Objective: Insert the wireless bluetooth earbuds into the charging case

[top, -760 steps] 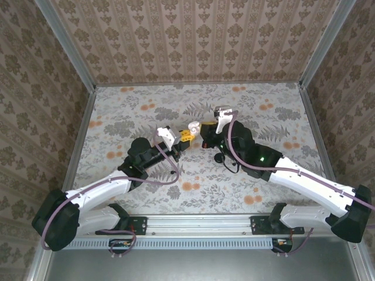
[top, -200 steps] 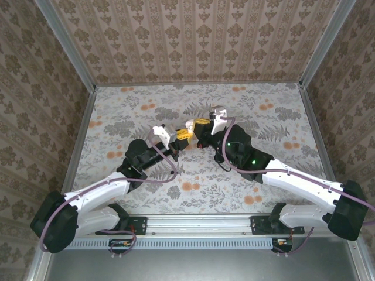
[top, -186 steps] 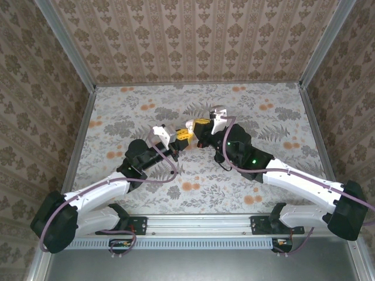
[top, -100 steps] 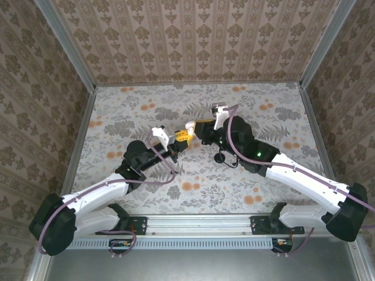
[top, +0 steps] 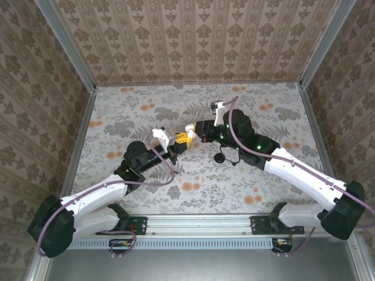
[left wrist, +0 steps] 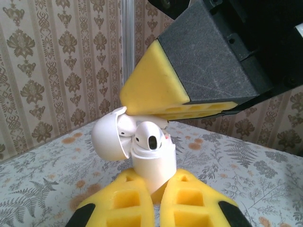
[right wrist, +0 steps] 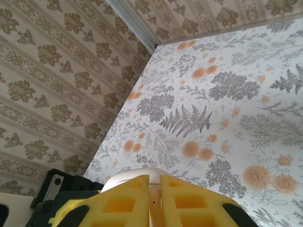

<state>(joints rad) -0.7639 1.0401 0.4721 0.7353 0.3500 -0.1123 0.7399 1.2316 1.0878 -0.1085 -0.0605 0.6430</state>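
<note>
1. The small white rounded plastic charging case (left wrist: 154, 168) is standing upright over the middle of the floral-patterned tabletop (top: 263, 111), between the 2 grippers.
2. Its domed lid (left wrist: 110, 139) is hanging open, tilting to the left in the left wrist view, with the case's mouth facing up.
3. 1 white earbud (left wrist: 150, 139) is sitting in that mouth, its rounded head poking up and its dark opening facing the left wrist camera.
4. The case's long axis is running bottom to top in that view, in line with the fingers below it.
5. The left gripper (left wrist: 156, 182) is clamping the case's lower body between its 2 yellow fingers.
6. The right gripper (right wrist: 154, 182) is hanging over the open case, 1 yellow finger (left wrist: 151, 90) touching the lid's rim.
7. Its fingers are sitting almost together with a thin pale strip in the slit; I cannot tell whether they are pinching anything.
8. A black round disc (top: 221, 157) is lying on the tabletop beside the right arm.
</note>
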